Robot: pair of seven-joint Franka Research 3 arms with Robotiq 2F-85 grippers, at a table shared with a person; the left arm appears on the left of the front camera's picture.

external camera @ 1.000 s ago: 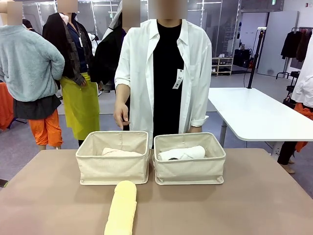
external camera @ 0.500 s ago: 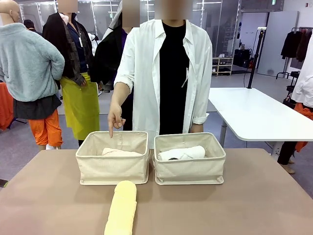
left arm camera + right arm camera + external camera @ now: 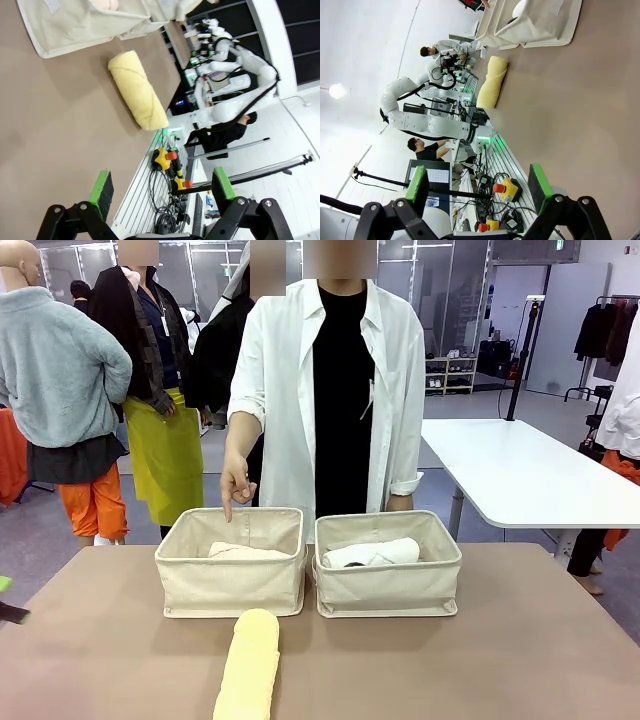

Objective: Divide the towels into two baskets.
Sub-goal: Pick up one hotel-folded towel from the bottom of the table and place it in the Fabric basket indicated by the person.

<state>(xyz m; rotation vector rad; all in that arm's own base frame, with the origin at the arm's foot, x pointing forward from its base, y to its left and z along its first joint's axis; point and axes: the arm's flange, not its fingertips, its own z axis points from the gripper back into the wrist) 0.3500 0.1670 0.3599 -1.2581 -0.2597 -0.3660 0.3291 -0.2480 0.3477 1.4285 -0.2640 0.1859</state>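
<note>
Two beige baskets stand side by side across the table: the left basket [image 3: 230,585] holds a pale pink towel [image 3: 245,551], the right basket [image 3: 388,590] a white towel [image 3: 372,553]. A yellow towel [image 3: 248,665] lies lengthwise on the table in front of them, also seen as the yellow towel [image 3: 137,90] and the yellow towel [image 3: 492,82]. The person's hand [image 3: 236,485] points a finger down at the left basket. My left gripper [image 3: 162,187] is open over bare table, its tip at the left edge [image 3: 6,598]. My right gripper [image 3: 477,182] is open too, well short of the towel.
The brown table [image 3: 520,660] has free room on both sides of the yellow towel. A white table [image 3: 510,470] stands behind at the right. Dressed mannequins stand at the back left. Emergency-stop boxes [image 3: 167,159] and cables sit off the table's near edge.
The person's hand has lifted from a relaxed pose and now points down at the left basket. A green pad of my left gripper has come into the front view's left edge.
</note>
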